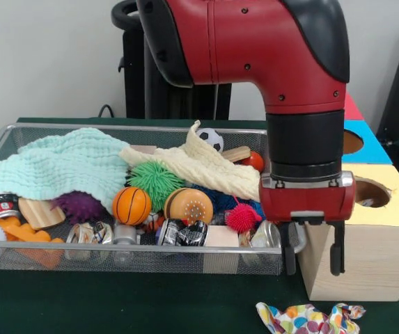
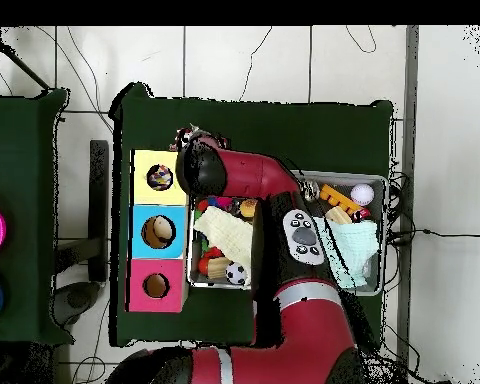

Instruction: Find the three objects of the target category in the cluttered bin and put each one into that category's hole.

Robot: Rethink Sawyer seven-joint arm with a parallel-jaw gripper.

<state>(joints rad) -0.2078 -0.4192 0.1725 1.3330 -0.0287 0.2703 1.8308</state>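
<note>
While reading the pincer (image 1: 313, 270) as wide open and empty, low at lower right of the front view, between the right end of the wire bin (image 1: 81, 126) and the wooden box (image 1: 352, 257), noted no category named in the task. Judged cloths the likeliest target: exactly three seen, against many balls and several cans. Mint cloth (image 1: 60, 167) draped over the bin's left half. Cream cloth (image 1: 213, 170) across the bin's middle, right end close by the wrist. Patterned cloth (image 1: 309, 319) out of the bin, crumpled on the green surface (image 1: 115, 306) at the bottom edge, directly below the pincer and apart from it. Yellow hole (image 1: 373, 191) nearest, right of the wrist; something small inside, not identifiable. Which hole belongs to cloths: cannot tell. Step in hand, by judgement: fetch a cloth. To do it well, go for the patterned cloth first, free with nothing over it. Come straight down onto a raised fold, clear of the box's front corner and the bin's mesh wall. Pinch a bunched ridge, not a flat edge. Lift high enough for trailing fabric to clear the box top before crossing to a hole. Risk: limp fabric slipping out or draping over the rim. In the overhead view, pincer hidden under the arm (image 2: 244, 180).
</note>
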